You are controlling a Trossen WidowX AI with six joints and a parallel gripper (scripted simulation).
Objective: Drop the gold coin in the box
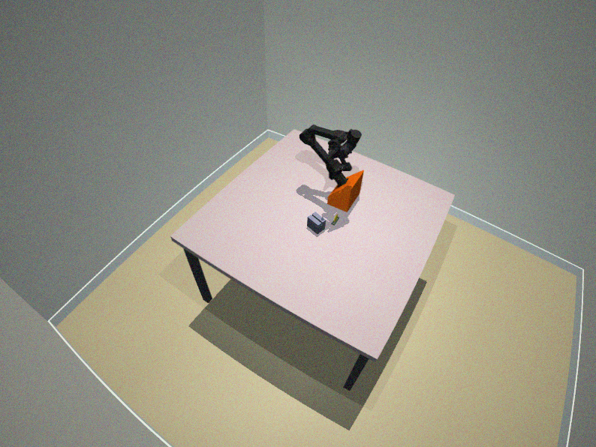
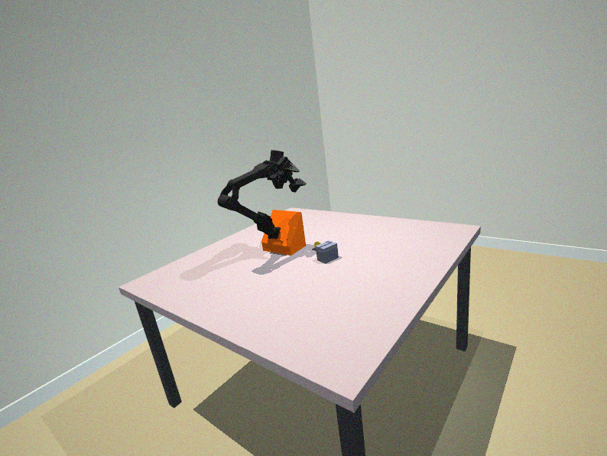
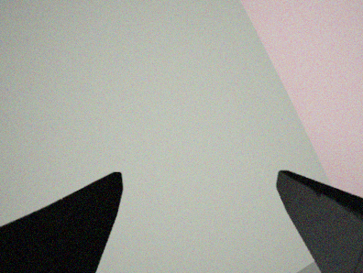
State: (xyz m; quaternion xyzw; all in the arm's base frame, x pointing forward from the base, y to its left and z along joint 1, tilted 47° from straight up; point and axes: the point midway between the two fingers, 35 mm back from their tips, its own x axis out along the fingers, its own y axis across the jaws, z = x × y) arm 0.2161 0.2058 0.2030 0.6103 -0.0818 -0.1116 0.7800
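Our fingers stand spread wide with nothing between them; in the wrist view the two dark tips (image 3: 112, 183) frame only grey wall and a wedge of the pale pink bench (image 3: 321, 69), so we grip nothing. From the side we see the fingers (image 2: 289, 182) raised high above the bench, at the end of the black arm (image 2: 240, 184), which folds back on itself and comes down to its base behind an orange wedge-shaped block (image 2: 289, 230). From above, the same arm (image 1: 327, 148) bends over the far part of the bench (image 1: 269, 269), with the orange block (image 1: 347, 192) just in front of it and its shadow cast toward the left. Down on the bench, well below and forward of the fingers, the gold coin (image 1: 334, 219) sits in its dark-green holder (image 1: 335, 223); both are very small here, and we cannot tell from these views how upright the coin stands. In the side view only a small gold glint of the coin (image 2: 317, 243) shows, just behind the grey box (image 2: 327, 250). The grey box (image 1: 316, 223) sits just beside the holder, on the side away from the orange block, with a dark slot (image 1: 316, 220) visible as a thin line across its lid. The coin is outside the box, and the fingers are well apart from both.
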